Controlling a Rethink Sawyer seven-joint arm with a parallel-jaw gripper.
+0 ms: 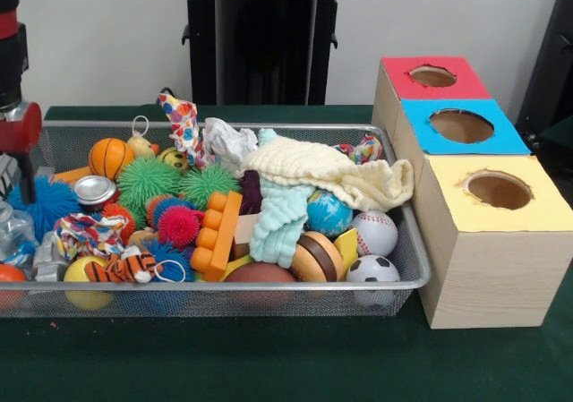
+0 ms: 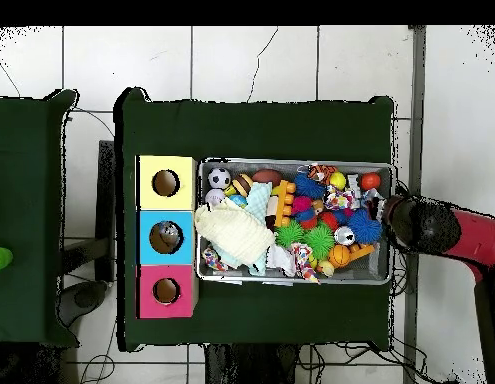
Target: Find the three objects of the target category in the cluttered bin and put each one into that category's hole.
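The wire mesh bin [image 1: 407, 272] is full of toys; it also shows in the overhead view [image 2: 291, 163]. A short silver can [image 1: 94, 190] stands upright near the bin's left end in the front view, among spiky balls; the overhead view shows it too [image 2: 344, 236]. A clear plastic item [image 1: 15, 230] lies at the far left end; I cannot tell whether it is the bottle or the wrapper. My gripper [image 1: 20, 180] hangs over that left end, left of the can and above the clear plastic. In the overhead view the red arm [image 2: 436, 226] covers it.
Three boxes with round holes stand beside the bin: red [image 1: 403, 84], blue [image 1: 421, 138], yellow [image 1: 537, 209]. In the overhead view something grey sits in the blue box's hole [image 2: 169, 235]. A cream cloth [image 1: 331, 169] and a pale blue cloth [image 1: 279, 218] cover the bin's end near the boxes.
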